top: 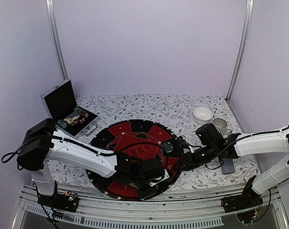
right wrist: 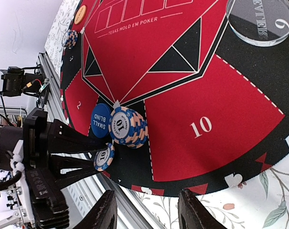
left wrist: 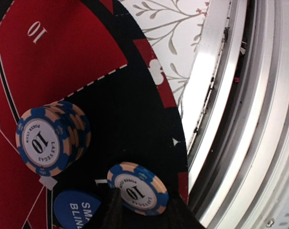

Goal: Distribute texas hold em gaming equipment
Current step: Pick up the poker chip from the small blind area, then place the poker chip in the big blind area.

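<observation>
Left wrist: lone chip (left wrist: 137, 188) near mat (left wrist: 134, 109) edge, rail (left wrist: 259, 119) beside.

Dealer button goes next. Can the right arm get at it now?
Probably yes: the clear dealer button lies alone on the mat ahead of the open right gripper, nothing between; the left gripper is closing on a 10 chip aside.
</observation>
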Controlling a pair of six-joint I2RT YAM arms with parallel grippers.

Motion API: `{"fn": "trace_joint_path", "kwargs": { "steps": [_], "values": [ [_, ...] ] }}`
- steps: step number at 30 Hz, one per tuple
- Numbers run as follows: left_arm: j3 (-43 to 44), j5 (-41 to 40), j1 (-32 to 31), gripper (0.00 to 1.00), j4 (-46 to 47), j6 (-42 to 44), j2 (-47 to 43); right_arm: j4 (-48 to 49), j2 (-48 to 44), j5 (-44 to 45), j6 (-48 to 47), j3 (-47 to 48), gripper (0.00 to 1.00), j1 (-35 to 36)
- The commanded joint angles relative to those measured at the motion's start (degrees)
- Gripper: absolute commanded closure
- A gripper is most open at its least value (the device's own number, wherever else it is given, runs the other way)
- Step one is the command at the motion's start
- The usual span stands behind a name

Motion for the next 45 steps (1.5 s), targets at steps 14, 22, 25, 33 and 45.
{"fn": "trace_joint_path", "kwargs": {
  "steps": [14,22,25,33,45],
  "values": [
    [0.77,-0.97,-0.78,1.0,-4.59,-1.56,-4.56,-1.59,-0.08,-0.22,-1.36,2.33,0.54,-0.64],
    [0.55,-1.99,4.58,1.0,-14.43,-13.4,-15.58,-2.1,-0.43,-0.32,-2.21,3.37,0.54,-0.96],
    [-2.63,-1.52,10.5,1.0,-18.6,-24.05,-24.57,-3.33,-1.31,-0.23,-3.6,4.98,0.53,-1.41],
    [-26.4,2.86,27.82,1.0,-13.73,-51.06,-58.42,-10.29,-2.79,5.0,-9.8,9.04,0.49,-2.19],
    [-41.97,20.6,52.56,1.0,-5.99,-50.1,-69.9,-11.2,-1.94,5.33,-13.33,10.6,0.47,-2.43]
  ]
}}
